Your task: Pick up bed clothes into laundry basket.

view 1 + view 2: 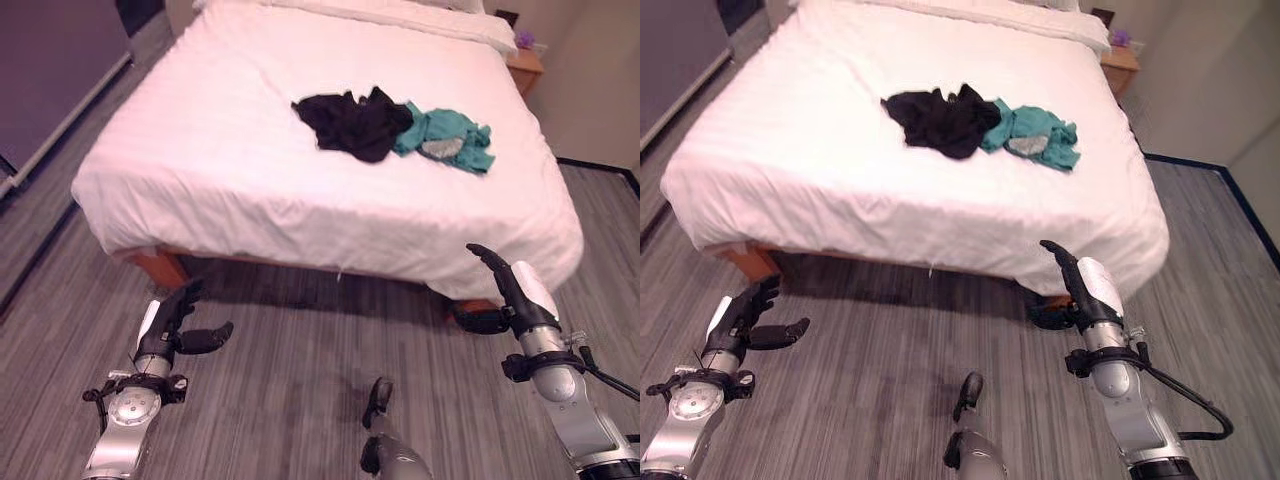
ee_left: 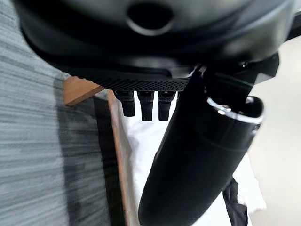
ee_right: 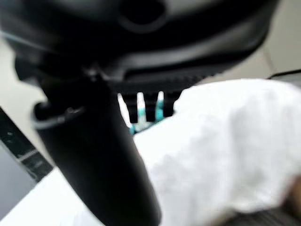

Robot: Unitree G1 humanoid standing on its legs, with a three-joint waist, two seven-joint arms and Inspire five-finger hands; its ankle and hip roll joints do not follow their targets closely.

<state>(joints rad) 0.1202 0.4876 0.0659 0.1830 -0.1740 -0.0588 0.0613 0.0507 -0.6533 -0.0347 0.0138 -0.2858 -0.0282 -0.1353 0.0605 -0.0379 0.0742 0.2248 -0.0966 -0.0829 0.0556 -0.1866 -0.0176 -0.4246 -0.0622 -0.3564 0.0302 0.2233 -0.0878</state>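
Clothes (image 1: pixel 390 128) atop bed (image 1: pixel 230 170)

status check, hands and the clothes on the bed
Left hand open, low over floor. Right hand open by bed corner. Black garment and teal garment on bed, untouched. Nothing in the way.

Bed (image 1: pixel 250 170) head cut off

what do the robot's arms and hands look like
Both arms are silver-grey metal with round joint housings and black wrist collars. The left hand and right hand are dark, with slim black fingers; each carries a white cover along one side.
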